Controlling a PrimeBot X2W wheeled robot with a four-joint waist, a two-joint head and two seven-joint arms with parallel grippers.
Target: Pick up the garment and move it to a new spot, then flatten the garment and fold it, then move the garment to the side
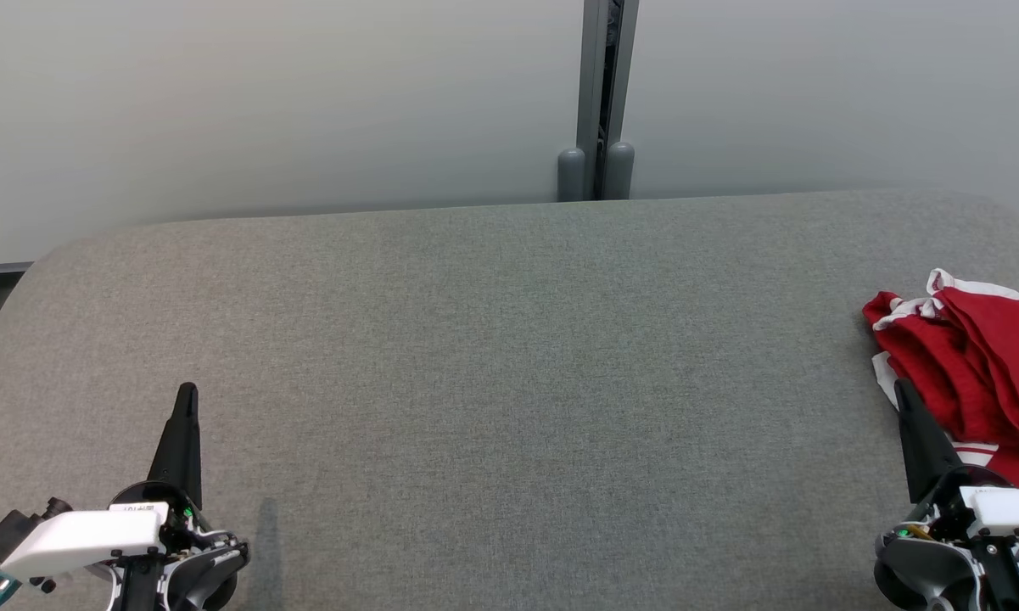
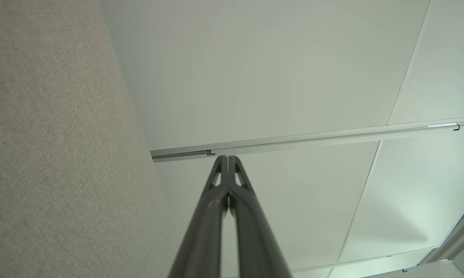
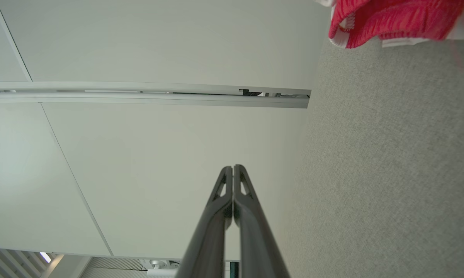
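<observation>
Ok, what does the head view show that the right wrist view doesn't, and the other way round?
Head view: the left end effector at lower left, and the full width of the grey fabric table.

Right wrist view: a look straight along the right end effector, its fingertips pressed together with nothing between them, plus a small bright light in the bottom left corner.

Shared: the bunched red and white garment, the table surface, the right end effector, the pale wall panels and the metal post between them.
</observation>
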